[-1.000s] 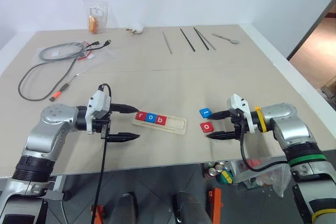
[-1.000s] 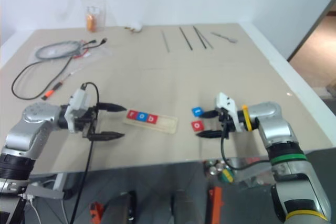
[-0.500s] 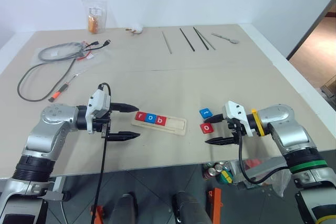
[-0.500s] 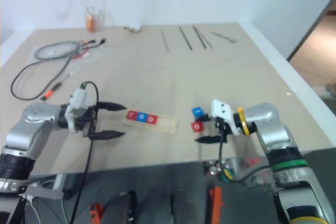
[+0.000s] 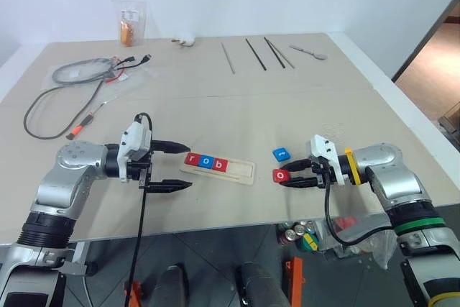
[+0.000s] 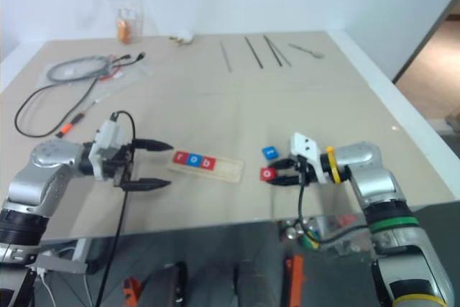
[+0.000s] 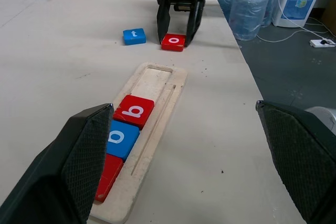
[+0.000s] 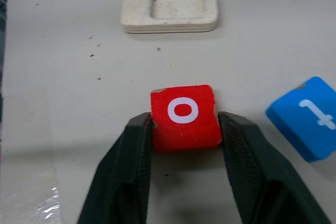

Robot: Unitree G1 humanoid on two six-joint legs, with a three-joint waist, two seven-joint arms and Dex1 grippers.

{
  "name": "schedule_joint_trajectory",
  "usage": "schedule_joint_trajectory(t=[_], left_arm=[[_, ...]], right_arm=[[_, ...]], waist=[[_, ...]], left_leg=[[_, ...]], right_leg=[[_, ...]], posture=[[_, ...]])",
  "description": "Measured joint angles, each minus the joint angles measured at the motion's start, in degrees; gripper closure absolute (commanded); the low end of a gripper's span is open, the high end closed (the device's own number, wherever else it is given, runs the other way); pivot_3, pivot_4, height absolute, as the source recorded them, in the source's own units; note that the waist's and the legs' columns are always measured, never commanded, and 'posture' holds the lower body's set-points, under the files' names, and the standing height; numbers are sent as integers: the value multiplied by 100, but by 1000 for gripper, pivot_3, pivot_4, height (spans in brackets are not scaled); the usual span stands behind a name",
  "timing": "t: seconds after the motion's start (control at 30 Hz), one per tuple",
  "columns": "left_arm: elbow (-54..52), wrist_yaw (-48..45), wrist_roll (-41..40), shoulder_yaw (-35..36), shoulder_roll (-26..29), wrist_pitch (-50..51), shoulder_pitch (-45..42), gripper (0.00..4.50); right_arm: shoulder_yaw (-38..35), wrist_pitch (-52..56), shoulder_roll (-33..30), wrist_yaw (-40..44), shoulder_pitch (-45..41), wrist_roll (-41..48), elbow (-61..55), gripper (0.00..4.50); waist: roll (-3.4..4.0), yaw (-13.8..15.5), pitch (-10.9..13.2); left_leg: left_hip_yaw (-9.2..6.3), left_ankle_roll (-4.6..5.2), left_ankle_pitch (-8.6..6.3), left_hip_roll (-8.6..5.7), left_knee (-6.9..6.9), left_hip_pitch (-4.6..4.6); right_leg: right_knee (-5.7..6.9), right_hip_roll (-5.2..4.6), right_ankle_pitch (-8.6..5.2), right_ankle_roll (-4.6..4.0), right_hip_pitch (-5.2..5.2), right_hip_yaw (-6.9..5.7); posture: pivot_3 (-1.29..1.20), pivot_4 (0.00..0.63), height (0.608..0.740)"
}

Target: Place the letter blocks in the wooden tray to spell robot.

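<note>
Red "o" block (image 8: 184,115) gripped between right hand (image 8: 184,129) fingers on the tabletop (image 5: 302,113), apparently for the wooden tray's (image 5: 241,171) fourth slot. Blue "t" (image 5: 281,154) lies beside. Left hand (image 5: 171,167) held wide open, empty, near tray.

Pale wooden tray (image 5: 228,170) flat on table, holding red r (image 5: 192,159), blue o (image 5: 206,162), red b (image 5: 221,165) at its left end, right end bare. Red o (image 8: 183,115) flat, pinched between black fingers (image 8: 129,166). Blue t (image 5: 281,154) loose just beside.
</note>
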Motion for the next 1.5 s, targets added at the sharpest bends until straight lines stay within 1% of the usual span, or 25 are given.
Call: schedule_joint_trajectory(t=[0.2,0.27,0.3,0.37,0.47,0.5,0.53,0.57,0.8,0.93,1.17,1.5], left_arm=[[0,-2,0,0,0,0,0,0],[57,-13,15,1,15,-57,2,0],[59,-13,16,1,15,-58,2,0],[66,-11,50,1,15,-90,2,0],[76,-1,53,10,18,-144,14,0],[89,34,53,11,15,-159,24,0],[89,35,53,12,13,-172,53,0],[90,35,53,11,9,-172,67,0],[90,22,52,11,7,-175,67,0],[96,19,52,9,0,-175,65,0],[106,-20,52,3,-1,-174,57,0],[108,-77,52,2,-1,-159,48,0]], right_arm=[[-43,158,0,-90,-28,111,-70,2542],[-72,728,33,-242,-35,305,-690,2542],[-72,740,35,-244,-36,311,-705,2542],[-79,1103,53,-332,-82,522,-1361,2542],[-84,1242,-1,-339,-20,605,-1779,2542],[-84,1339,-136,-328,95,673,-1980,2542],[-84,1328,-312,-337,221,589,-1889,2542],[-84,1321,-366,-339,238,562,-1832,2542],[-232,1256,-541,-365,260,564,-1558,2542],[-237,1193,-534,-405,314,557,-1446,2542],[-206,1041,-309,-598,400,438,-1005,2542],[-207,971,-211,-614,373,427,-778,2542]], waist=[[0,1,0],[3,-9,2],[3,-9,2],[2,-6,2],[2,15,1],[2,54,1],[2,125,2],[1,128,2],[1,131,2],[1,128,2],[1,127,2],[1,128,2]], left_leg=[[1,0,0,0,-2,-1],[2,0,0,1,-9,-4],[2,0,0,1,-9,-4],[-3,0,0,3,-9,-4],[-3,-1,-1,2,-10,-4],[3,-2,-1,0,-8,-6],[14,-2,-1,-4,-5,-6],[15,-2,-1,-4,-4,-6],[15,-2,-1,-3,-5,-6],[15,-2,-1,-2,-6,-6],[15,-2,-1,-3,-4,-6],[15,-1,-1,-3,-5,-6]], right_leg=[[0,0,-2,2,-2,1],[3,2,-1,2,-14,5],[3,2,-1,2,-14,5],[4,7,-2,2,-12,2],[3,6,-5,2,-10,3],[-1,0,-6,3,-9,5],[-2,-10,-6,2,-11,7],[-2,-10,-5,2,-11,7],[-2,-8,-5,1,-12,6],[-2,-8,-6,2,-13,6],[-2,-8,-5,2,-12,7],[-2,-7,-5,3,-12,7]], posture=[[0,150,740],[0,150,740],[0,150,740],[0,150,740],[0,150,740],[0,150,740],[0,150,740],[0,150,740],[0,150,740],[0,150,740],[0,150,740],[0,150,740]])
